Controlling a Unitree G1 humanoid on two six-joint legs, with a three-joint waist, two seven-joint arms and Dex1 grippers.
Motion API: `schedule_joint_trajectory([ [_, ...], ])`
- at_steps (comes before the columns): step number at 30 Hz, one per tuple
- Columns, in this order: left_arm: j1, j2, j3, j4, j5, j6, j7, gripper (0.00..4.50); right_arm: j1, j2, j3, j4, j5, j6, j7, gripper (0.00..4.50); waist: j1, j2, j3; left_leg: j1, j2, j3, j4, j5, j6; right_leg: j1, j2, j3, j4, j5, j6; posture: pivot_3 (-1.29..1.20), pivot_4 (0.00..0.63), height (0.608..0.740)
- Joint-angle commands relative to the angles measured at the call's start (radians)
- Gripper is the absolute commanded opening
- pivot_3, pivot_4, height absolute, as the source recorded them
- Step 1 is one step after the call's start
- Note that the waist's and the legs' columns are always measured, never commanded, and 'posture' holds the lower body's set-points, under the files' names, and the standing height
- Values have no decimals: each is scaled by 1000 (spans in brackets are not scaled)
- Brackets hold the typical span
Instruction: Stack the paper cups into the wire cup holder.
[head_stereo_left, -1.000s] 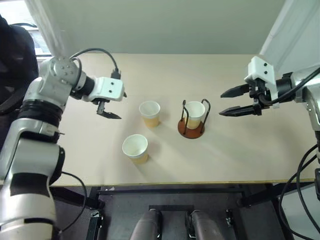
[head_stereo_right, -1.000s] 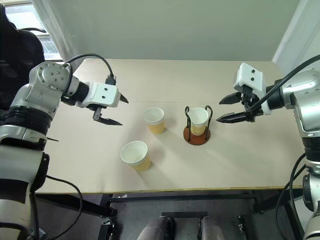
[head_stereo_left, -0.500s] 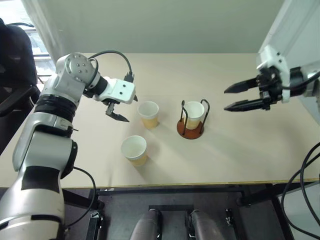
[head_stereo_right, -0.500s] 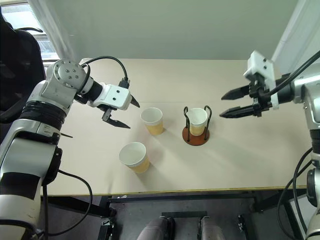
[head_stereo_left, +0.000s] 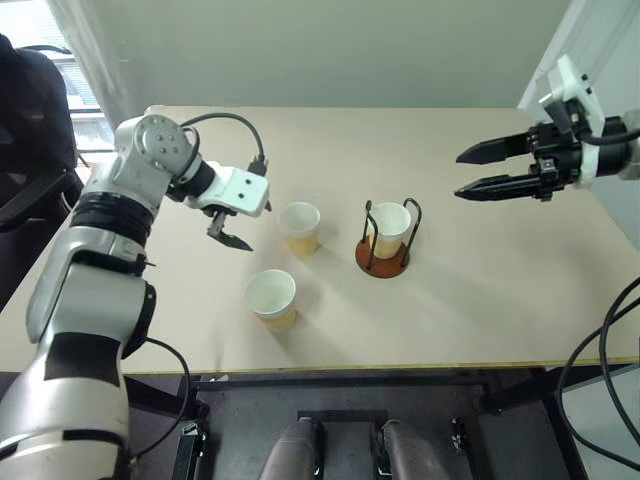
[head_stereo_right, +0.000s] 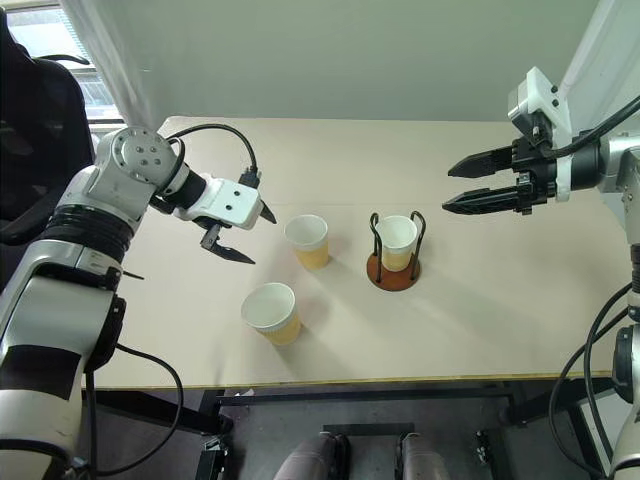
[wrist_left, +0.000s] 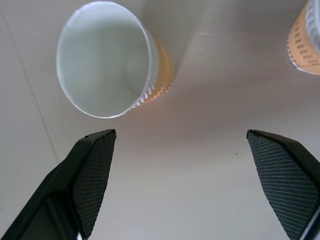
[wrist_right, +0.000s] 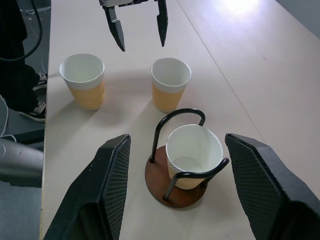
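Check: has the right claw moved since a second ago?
Yes. The right claw has risen and pulled away from the wire cup holder, open and empty.

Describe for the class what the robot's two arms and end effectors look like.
Both arms have silver-grey and black segments with white wrist housings. Black cables loop along each. The left end effector and right end effector each carry two slim, pointed black fingers with finely cross-hatched inner pads.
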Motion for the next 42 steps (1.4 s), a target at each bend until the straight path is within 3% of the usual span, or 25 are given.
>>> schedule_joint_trajectory([
  [1, -24, -7, -4, 20, 32, -47, 28, 4500, -16, -23, -24, -26, 10, 3, -4, 3004, 0, 0, 0, 0, -1, 1, 0, 0, 0, 0, 1, 0, 0, 0, 0, 0, 150, 740],
  [17, -47, -79, -32, 137, 137, -157, 175, 4500, 2, -31, -17, -34, 1, -7, -8, 3004, 2, 0, 0, -1, -1, 0, 2, 0, 1, 0, -1, 1, 0, 3, 3, 0, 150, 740],
  [20, -46, -84, -35, 148, 147, -171, 183, 3948, 5, -33, -17, -39, 1, -6, -9, 3043, 2, 0, 0, -1, -1, 1, 2, 0, 1, 0, 0, 1, -1, 3, 3, 0, 150, 740],
  [31, -58, -87, -29, 157, 135, -171, 149, 122, 2, -35, -9, -32, -13, -18, -4, 3043, 3, 0, 0, -1, -1, 1, 3, 0, 1, 0, 0, 1, 0, 3, 3, 0, 150, 740],
  [42, -70, -81, -16, 157, 118, -153, 94, 50, 1, -38, 7, -21, -24, -21, 15, 3043, 3, 0, 0, -1, -1, 1, 3, 0, 1, 0, 0, 1, -1, 3, 3, 0, 150, 740],
])
